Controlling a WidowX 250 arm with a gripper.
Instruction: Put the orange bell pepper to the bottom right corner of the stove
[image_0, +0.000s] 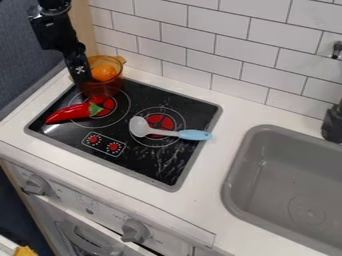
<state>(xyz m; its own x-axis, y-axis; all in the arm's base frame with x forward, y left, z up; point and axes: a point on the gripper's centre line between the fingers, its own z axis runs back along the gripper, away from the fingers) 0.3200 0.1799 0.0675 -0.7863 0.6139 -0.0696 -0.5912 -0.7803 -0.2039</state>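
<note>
The black gripper (79, 71) hangs down at the upper left, at the left side of a translucent amber pot (103, 89). An orange, rounded thing (104, 72), which looks like the bell pepper, shows in the pot's upper part, just right of the gripper. Whether the gripper touches it cannot be told. The pot is on the back left part of the black stove top (137, 159). The stove's bottom right corner lies at the front, near the sink side.
A red chili pepper (69, 113) with a green stem lies on the left burner. A spoon (160, 131) with a pale blue handle lies across the right burner, its handle end past the stove's edge. A grey sink (284, 175) is at the right, and a tiled wall stands behind.
</note>
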